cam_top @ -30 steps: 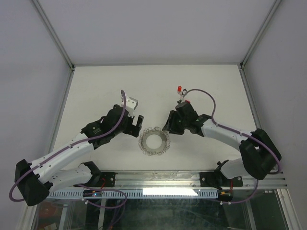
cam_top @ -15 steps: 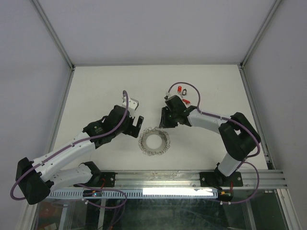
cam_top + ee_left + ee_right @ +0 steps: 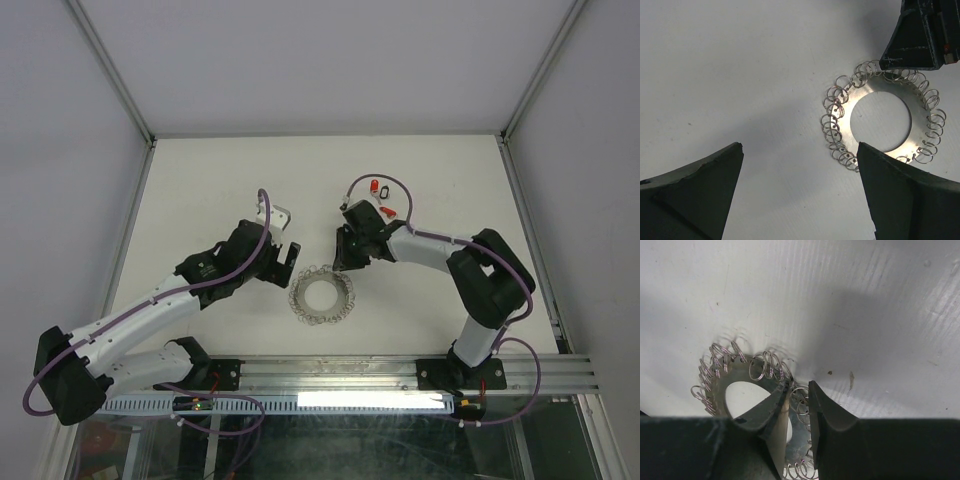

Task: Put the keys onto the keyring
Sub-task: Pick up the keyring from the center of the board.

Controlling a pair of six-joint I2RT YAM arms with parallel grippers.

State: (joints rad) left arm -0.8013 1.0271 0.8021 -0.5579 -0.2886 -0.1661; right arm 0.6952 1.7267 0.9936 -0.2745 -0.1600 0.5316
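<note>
From above, the keyring (image 3: 321, 294) lies flat on the bench (image 3: 200, 190) between the left jaws and the right jaws, with the keys (image 3: 375, 187) well beyond it. The left wrist view shows the left jaws wide apart, the keyring (image 3: 881, 119) ahead of them and nearer their right-hand side. In the right wrist view, the right jaws stand narrowly apart, straddling wire loops on the keyring's (image 3: 760, 371) rim.

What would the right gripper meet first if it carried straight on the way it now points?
The keyring. In the right wrist view the right gripper has its fingers at the ring's looped rim, so it would probably press onto the ring almost at once. Whether they touch it yet is unclear.
</note>
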